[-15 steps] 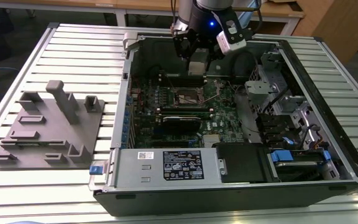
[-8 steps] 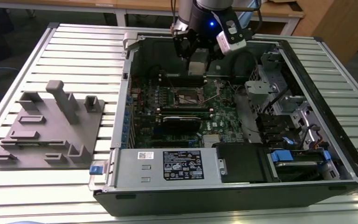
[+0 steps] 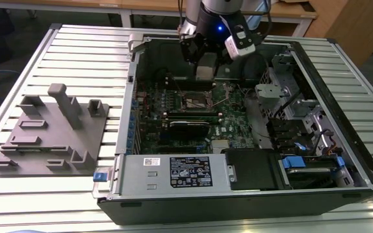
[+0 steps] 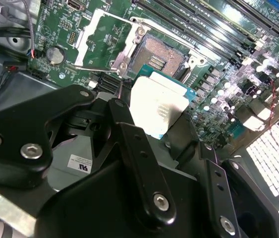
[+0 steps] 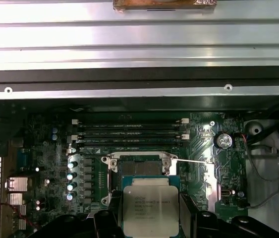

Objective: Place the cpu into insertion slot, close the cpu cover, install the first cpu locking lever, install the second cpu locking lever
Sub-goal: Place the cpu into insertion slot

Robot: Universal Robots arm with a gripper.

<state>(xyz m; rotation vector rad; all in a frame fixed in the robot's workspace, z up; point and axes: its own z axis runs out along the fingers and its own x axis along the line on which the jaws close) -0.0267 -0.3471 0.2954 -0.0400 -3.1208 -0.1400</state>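
holding: small flat square silver-grey cpu (image 5: 150,207), pinched by its edges in the black gripper (image 4: 156,121), near but apart from the square dark silver-rimmed insertion slot (image 5: 141,167). thin silvery windowed cpu cover (image 4: 132,42) stands swung open. step judged: placement, calling for square alignment and level lowering.

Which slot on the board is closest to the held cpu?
The insertion slot, the square silver-rimmed socket right by the cpu; the long black memory slots sit beyond it.

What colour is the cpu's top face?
Dull silver-grey; the cpu shows best in the first wrist view.
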